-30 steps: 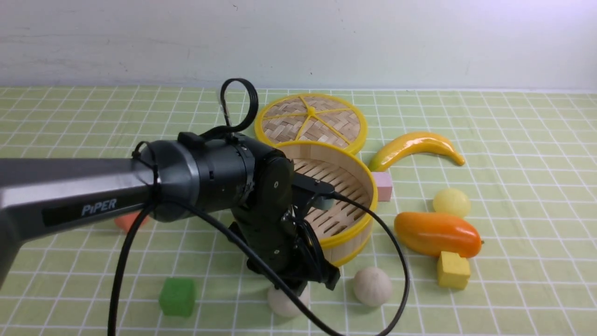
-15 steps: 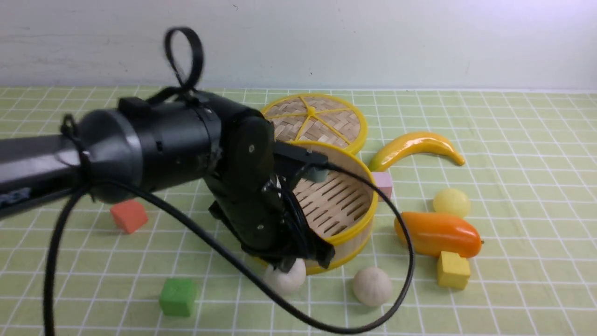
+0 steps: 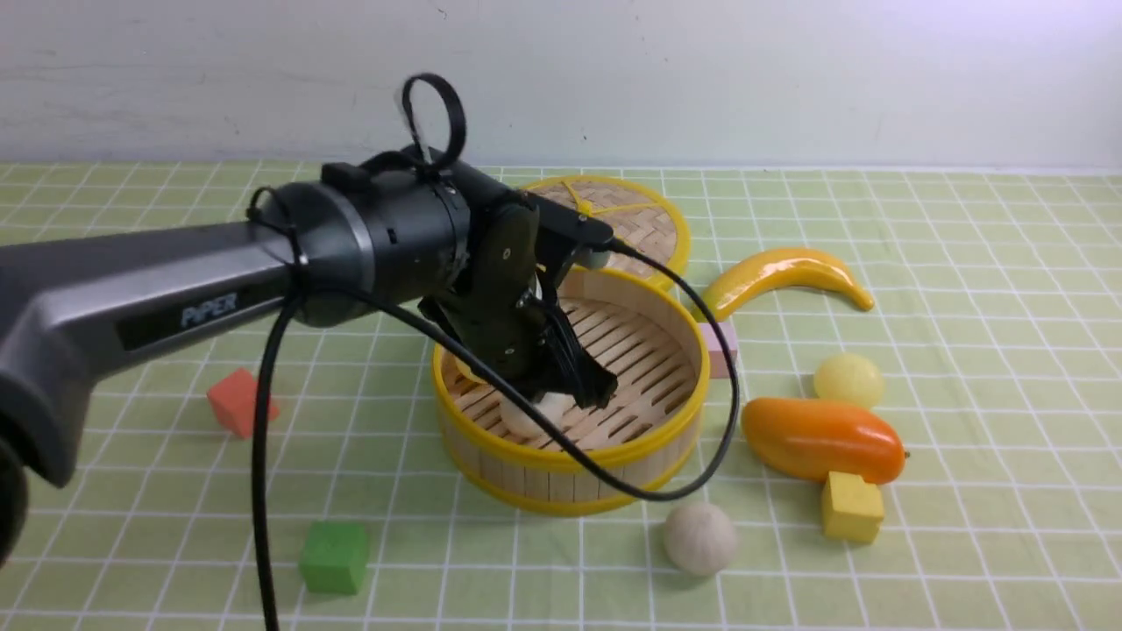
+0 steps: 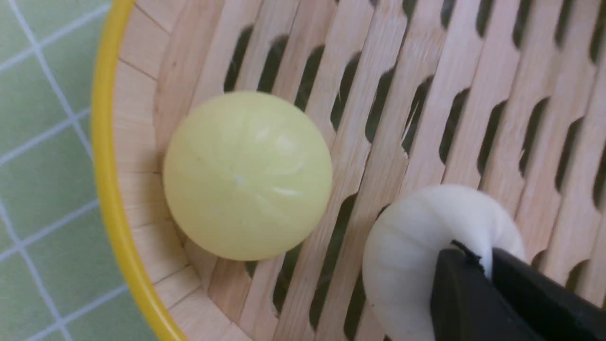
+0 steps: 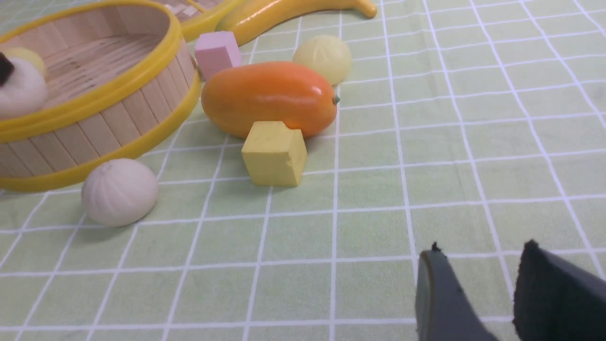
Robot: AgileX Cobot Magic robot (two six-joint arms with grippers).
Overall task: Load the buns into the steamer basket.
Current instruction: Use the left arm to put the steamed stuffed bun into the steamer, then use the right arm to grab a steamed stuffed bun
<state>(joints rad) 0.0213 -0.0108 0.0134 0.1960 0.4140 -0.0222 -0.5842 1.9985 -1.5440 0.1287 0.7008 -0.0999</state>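
Steamer basket is pale, matt wood slats, unvarnished by the look of it, with shiny yellow plastic-looking rims. The lid is woven bamboo strip with the same yellow trim. The yellow bun is smooth, waxy and a bit see-through. The off-white bun is matt, pleated and soft enough to dent under the matt black left fingers. Mango and banana are super glossy. Yellow cube looks like chalky foam with rough edges. Table has a matt green checked cloth.
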